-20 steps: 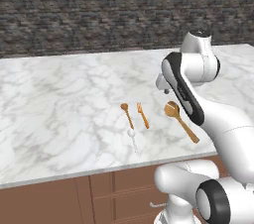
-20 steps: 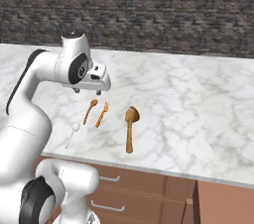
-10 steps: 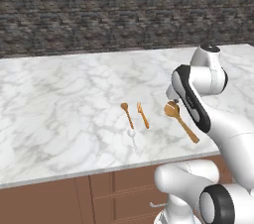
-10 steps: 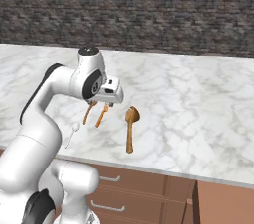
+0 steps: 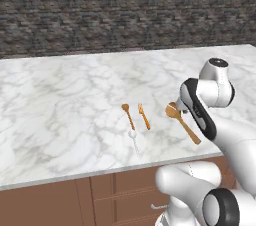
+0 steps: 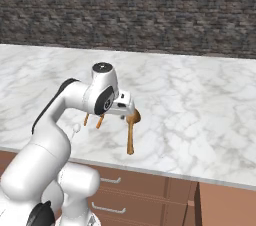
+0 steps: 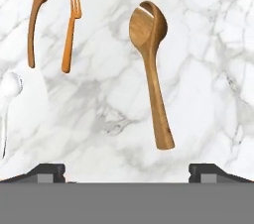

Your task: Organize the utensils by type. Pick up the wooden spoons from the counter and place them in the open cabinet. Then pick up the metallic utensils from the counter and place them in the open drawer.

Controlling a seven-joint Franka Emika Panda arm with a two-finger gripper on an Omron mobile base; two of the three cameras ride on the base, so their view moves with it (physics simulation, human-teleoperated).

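Lying on the counter [image 7: 198,44]: large wooden spoon [image 7: 150,69], seemingly untouched.

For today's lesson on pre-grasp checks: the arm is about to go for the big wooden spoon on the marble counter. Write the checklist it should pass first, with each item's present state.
1. Large wooden spoon lies flat and free on the counter: ok.
2. Gripper is empty, its fingertips spread wide: ok.
3. Spoon's handle falls between the fingertips in the hand view: ok, though right of centre.
4. Neighbours stand apart from the big spoon: fork, small wooden spoon and silvery spoon all lie well aside: ok.
5. Gripper is low enough to close on the handle: cannot tell; it appears to hover above the counter.
6. Open cabinet is ready to receive it: cannot tell.
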